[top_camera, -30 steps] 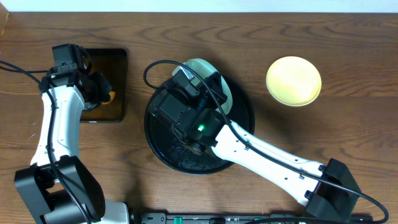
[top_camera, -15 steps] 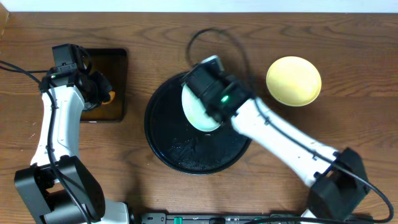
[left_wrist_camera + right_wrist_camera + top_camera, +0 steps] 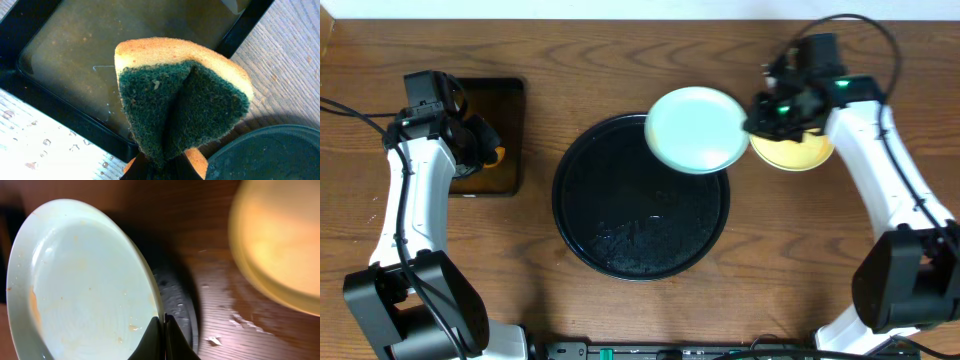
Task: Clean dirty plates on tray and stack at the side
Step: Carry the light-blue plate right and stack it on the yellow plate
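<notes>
A pale blue-white plate (image 3: pixel 692 130) hangs over the upper right rim of the round black tray (image 3: pixel 620 215), and my right gripper (image 3: pixel 752 122) is shut on its right edge. In the right wrist view the plate (image 3: pixel 85 285) shows faint orange-brown smears, its rim pinched at the gripper (image 3: pixel 164 330). A pale yellow plate (image 3: pixel 802 152) lies on the table just right of the tray, partly under the right gripper. My left gripper (image 3: pixel 485 150) is shut on a yellow-and-green sponge (image 3: pixel 185 100), folded between the fingers, above a small rectangular black tray (image 3: pixel 492 100).
The small rectangular tray (image 3: pixel 75 45) holds a film of murky liquid. The round tray's rim (image 3: pixel 265 155) shows at the lower right of the left wrist view. Wet streaks lie on the round tray's floor. Cables loop above the right arm.
My right arm lowered the pale blue-white plate it held over the round tray and swung it to the right, towards the yellow plate. The left arm and sponge stayed put.
</notes>
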Tool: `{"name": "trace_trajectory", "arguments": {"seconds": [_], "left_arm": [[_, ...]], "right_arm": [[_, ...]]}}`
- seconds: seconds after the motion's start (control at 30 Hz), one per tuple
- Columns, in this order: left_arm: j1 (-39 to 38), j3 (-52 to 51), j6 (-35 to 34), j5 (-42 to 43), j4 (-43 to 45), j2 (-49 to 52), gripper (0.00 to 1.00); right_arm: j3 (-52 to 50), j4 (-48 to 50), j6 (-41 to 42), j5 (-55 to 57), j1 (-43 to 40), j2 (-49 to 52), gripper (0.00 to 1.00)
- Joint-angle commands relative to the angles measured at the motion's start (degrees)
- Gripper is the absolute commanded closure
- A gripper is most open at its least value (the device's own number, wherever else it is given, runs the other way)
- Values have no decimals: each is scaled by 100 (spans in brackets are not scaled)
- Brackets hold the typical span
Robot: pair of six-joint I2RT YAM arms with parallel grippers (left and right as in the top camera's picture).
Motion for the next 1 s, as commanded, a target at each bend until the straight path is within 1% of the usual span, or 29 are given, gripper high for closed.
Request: {"name": "trace_trajectory", "arguments": {"seconds": [0.0,0.1,0.23,0.4,0.5,0.63,0.73,0.77,0.8,0.83,0.9,0.97], "left_arm": [[24,-2,79,-9,-22,13,92],[24,-2,76,-9,-20,13,92],[24,-2,76,-9,-13,13,92],[24,-2,76,-9,-7,13,92],[24,-2,76,-9,-11,13,92],[24,-2,76,-9,-11,13,92],[24,-2,76,-9,-11,13,92],[24,-2,76,-9,-9,13,92],[24,-2,76,-9,-7,13,92],[24,-2,76,-9,-7,13,92],[24,-2,76,-9,0,13,92],[24,-2,76,-9,13,13,92]], "right_arm": [[9,-13,-22,-186,-636,-153,99],[-57,35,173,511,-1156,-153,99],[-153,310,173,1180,-1530,-149,99],[-319,754,227,1340,-1591,-55,99],[-343,809,649,1891,-1587,131,99],[-343,940,723,1987,-1587,525,99],[-343,957,1091,2166,-1596,785,99],[-343,986,1082,2052,-1598,844,95],[-343,984,1038,1915,-1598,861,87],[-343,975,927,1718,-1598,874,81],[-337,975,588,1134,-1591,857,74],[-337,973,238,378,-1580,815,73]]}}
